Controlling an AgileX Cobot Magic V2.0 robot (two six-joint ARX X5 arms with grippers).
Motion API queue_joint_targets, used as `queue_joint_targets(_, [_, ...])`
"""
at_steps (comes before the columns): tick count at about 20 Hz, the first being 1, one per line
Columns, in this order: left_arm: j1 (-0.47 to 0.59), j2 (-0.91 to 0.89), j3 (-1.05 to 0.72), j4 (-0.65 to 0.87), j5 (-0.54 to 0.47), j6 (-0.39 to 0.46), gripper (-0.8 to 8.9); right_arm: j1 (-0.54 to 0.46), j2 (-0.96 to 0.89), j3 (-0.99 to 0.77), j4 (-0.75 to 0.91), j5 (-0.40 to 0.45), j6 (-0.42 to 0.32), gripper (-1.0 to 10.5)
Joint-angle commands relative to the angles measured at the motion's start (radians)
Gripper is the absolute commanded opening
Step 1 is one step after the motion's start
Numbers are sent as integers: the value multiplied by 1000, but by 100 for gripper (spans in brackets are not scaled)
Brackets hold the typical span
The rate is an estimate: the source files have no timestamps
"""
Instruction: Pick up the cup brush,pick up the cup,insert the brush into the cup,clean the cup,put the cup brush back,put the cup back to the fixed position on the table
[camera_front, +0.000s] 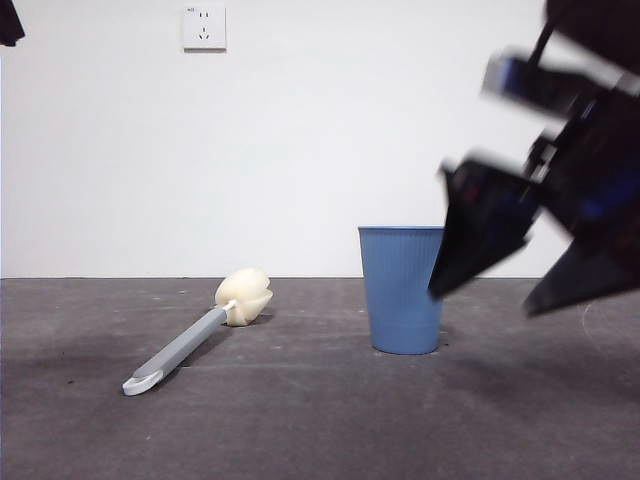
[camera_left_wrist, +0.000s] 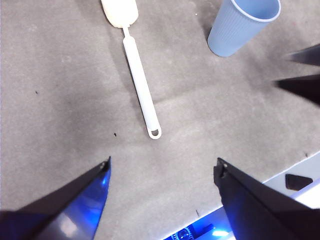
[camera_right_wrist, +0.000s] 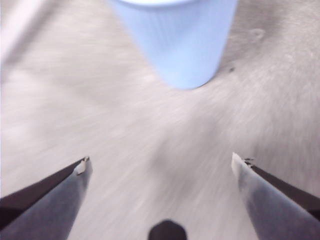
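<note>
Right gripper (camera_front: 490, 290), jaws wide, nears the cup (camera_front: 400, 290) at frame right, blurred. Best to straddle the cup squarely; left gripper (camera_left_wrist: 162, 172), also wide, waits above the brush (camera_left_wrist: 141, 85).

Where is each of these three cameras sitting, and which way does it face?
Front view: low at table height, looking level across at the cup and brush; the right gripper enters at one side.
Left wrist view: on the left arm, looking down at brush and cup between the left gripper's open jaws.
Right wrist view: on the right arm, blurred, facing the cup; right gripper open.
All three share the cup.
</note>
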Motion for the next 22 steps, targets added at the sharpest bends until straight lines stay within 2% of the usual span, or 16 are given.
queue_joint_targets(1, [2, -2, -5, -3, 5, 44, 346, 3, -186, -5, -143, -47, 22, 476])
queue_joint_targets(5, [2, -2, -5, -29, 47, 76, 346, 3, -391, 117, -472, -80, 14, 473])
queue_joint_targets(9, [2, -2, -5, -31, 105, 87, 345, 3, -421, 313, -710, -170, -24, 473])
queue_joint_targets(12, [2, -2, -5, -34, 117, 87, 346, 3, -410, 407, -793, -219, -32, 473])
queue_joint_targets(19, [2, -2, -5, -36, 158, 87, 345, 3, -410, 426, -860, -219, -35, 467])
queue_joint_targets(20, [2, -2, -5, -36, 158, 87, 340, 3, -410, 426, -862, -219, -35, 437])
queue_joint_targets(21, [2, -2, -5, -36, 158, 87, 306, 3, -410, 426, -863, -219, -35, 322])
queue_joint_targets(22, [2, -2, -5, -37, 158, 87, 157, 3, -410, 426, -863, -219, -35, 134])
